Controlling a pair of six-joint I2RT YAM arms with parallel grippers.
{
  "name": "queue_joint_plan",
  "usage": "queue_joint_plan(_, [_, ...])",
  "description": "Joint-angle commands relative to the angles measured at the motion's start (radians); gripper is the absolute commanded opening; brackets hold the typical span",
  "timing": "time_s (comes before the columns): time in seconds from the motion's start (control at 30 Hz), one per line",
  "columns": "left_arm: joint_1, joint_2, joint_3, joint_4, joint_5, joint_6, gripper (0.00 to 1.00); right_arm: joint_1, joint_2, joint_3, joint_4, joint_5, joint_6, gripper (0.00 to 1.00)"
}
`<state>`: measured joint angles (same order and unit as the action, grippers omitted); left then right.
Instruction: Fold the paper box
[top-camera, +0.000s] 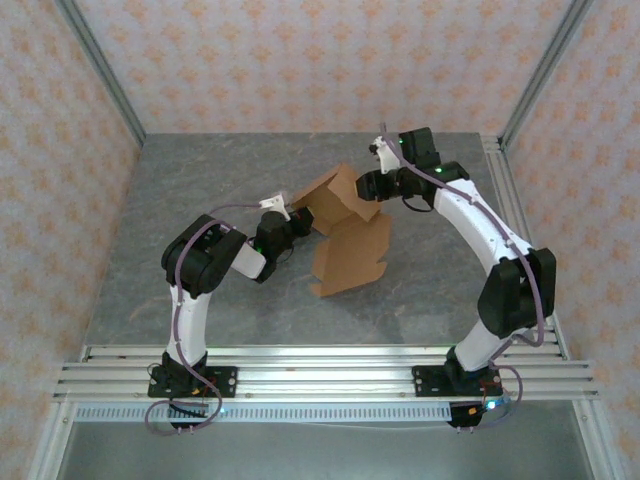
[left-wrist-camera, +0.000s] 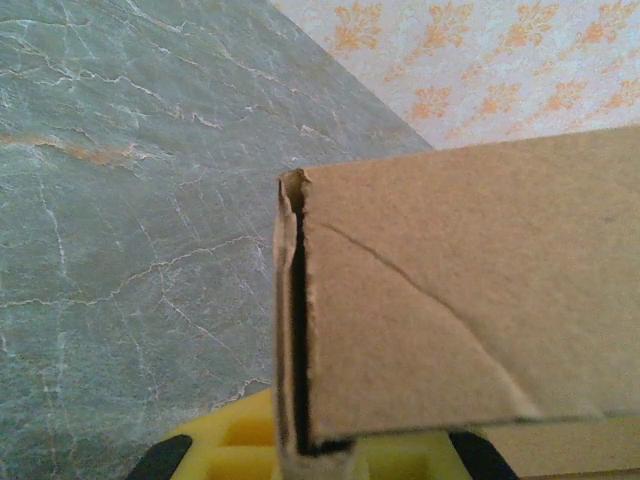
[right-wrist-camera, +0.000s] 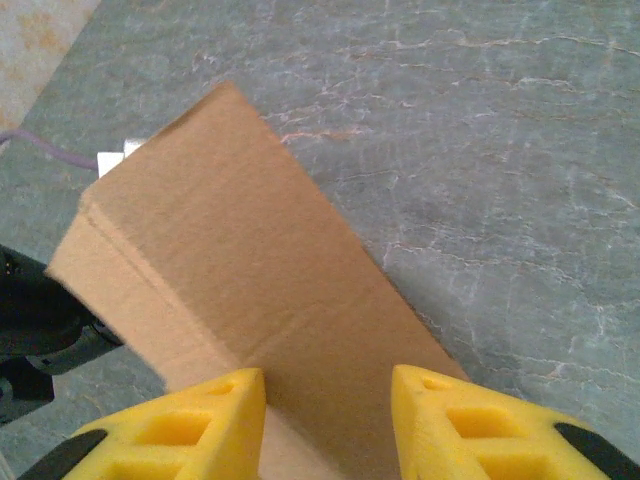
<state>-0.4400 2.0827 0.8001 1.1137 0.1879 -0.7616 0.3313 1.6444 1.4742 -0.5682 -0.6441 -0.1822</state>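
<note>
The tan paper box (top-camera: 345, 228) lies mid-table, partly folded: a flat notched panel on the table and a raised, box-like part behind it. My left gripper (top-camera: 296, 222) holds the raised part's left edge. In the left wrist view a doubled cardboard edge of the box (left-wrist-camera: 450, 300) stands in my left gripper (left-wrist-camera: 315, 452), which is shut on it. My right gripper (top-camera: 372, 185) is at the raised part's right end. In the right wrist view its yellow fingers (right-wrist-camera: 200, 425) stand apart over a sloping panel of the box (right-wrist-camera: 230, 250), so my right gripper (right-wrist-camera: 328, 400) is open.
The grey marble table (top-camera: 200, 200) is bare round the box. Aluminium rails (top-camera: 320, 365) run along the near edge by the arm bases. Patterned walls and metal frame posts (top-camera: 105, 70) close off the sides and back.
</note>
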Motion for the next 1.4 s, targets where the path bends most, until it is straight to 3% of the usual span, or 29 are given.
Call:
queue_joint_plan(0.0, [0.007, 0.016, -0.002, -0.091, 0.018, 0.027, 0.0, 0.022, 0.018, 0.032, -0.029, 0.05, -0.037, 0.38])
queue_joint_plan(0.57, [0.007, 0.024, -0.011, -0.077, 0.023, 0.024, 0.0, 0.06, 0.026, 0.005, 0.011, 0.157, -0.11, 0.45])
queue_joint_plan(0.93, [0.006, 0.039, -0.007, -0.068, 0.028, 0.014, 0.0, 0.066, -0.002, -0.061, 0.095, 0.059, -0.122, 0.49])
queue_joint_plan(1.13, [0.006, 0.039, -0.012, -0.066, 0.03, 0.016, 0.0, 0.066, -0.012, -0.08, 0.095, 0.03, -0.134, 0.43])
queue_joint_plan(1.37, [0.007, 0.036, -0.016, -0.061, 0.032, 0.017, 0.0, 0.066, -0.052, -0.121, 0.143, -0.03, -0.133, 0.47])
